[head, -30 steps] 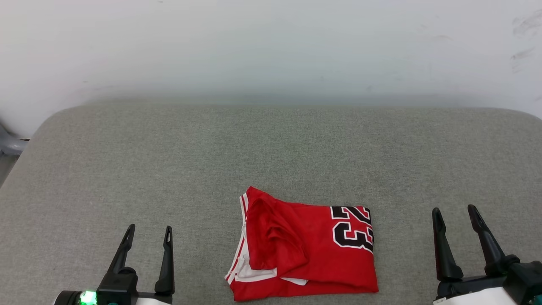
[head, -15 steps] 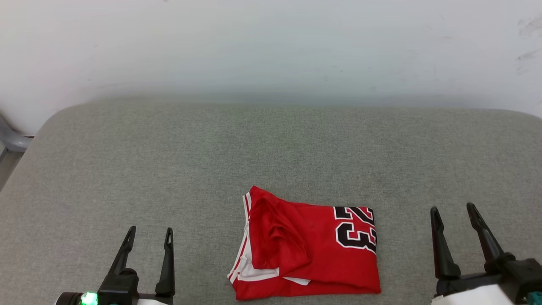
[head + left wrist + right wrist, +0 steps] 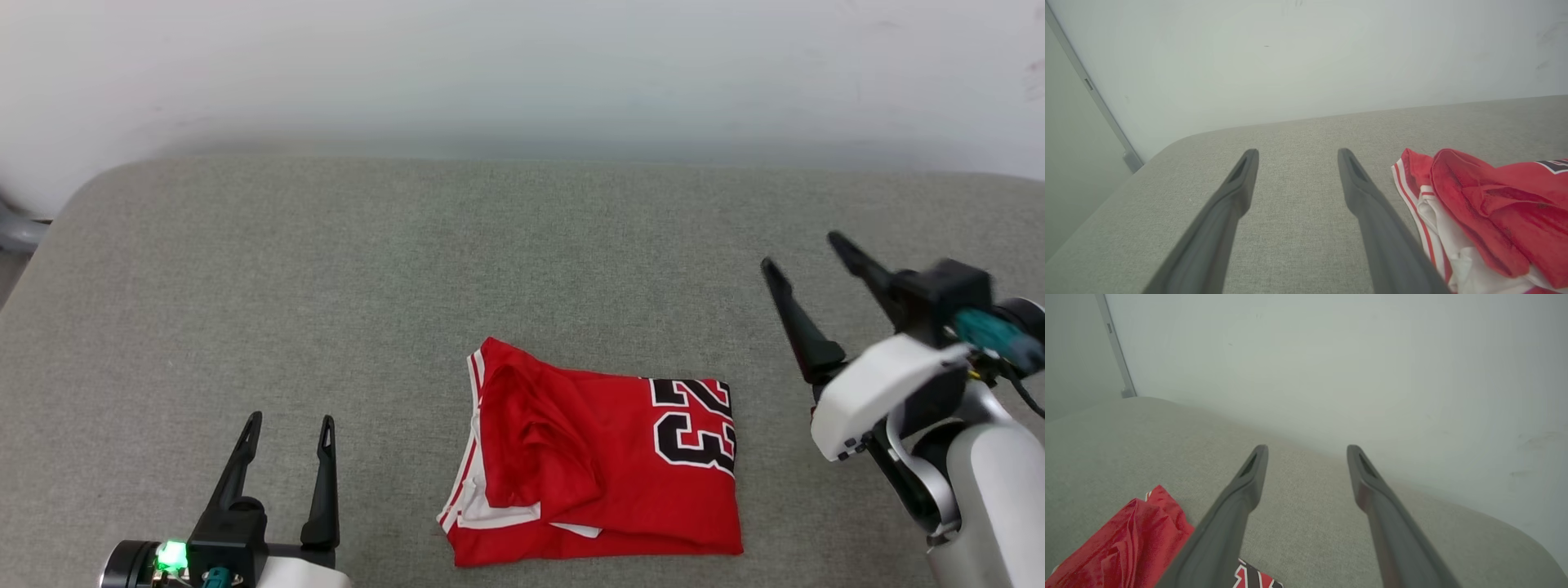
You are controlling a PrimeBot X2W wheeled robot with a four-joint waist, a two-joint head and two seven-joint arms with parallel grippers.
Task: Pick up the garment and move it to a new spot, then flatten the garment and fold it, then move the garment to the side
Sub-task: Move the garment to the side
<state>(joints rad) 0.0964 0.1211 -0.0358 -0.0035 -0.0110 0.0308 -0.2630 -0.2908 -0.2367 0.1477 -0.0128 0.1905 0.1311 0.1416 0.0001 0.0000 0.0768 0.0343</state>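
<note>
The garment (image 3: 596, 465) lies folded into a rough rectangle on the grey surface near the front middle: red fabric, white-and-red striped trim on its left side, a black "23" at its right end. In the left wrist view the garment (image 3: 1486, 212) sits right of the fingers; in the right wrist view the garment (image 3: 1131, 543) sits at the lower left. My left gripper (image 3: 290, 423) stands open, low at the front left, apart from the cloth. My right gripper (image 3: 804, 251) is open and raised to the right of the garment, holding nothing.
The grey padded surface (image 3: 326, 286) stretches wide, with a rounded far-left corner. A pale wall (image 3: 522, 73) stands right behind its far edge. A grey frame piece (image 3: 16, 233) shows at the far left past the surface.
My right gripper has lifted and moved away from me, its fingers tilting left, and more of the arm shows. The head camera shifted slightly. The garment and left gripper stayed put.
</note>
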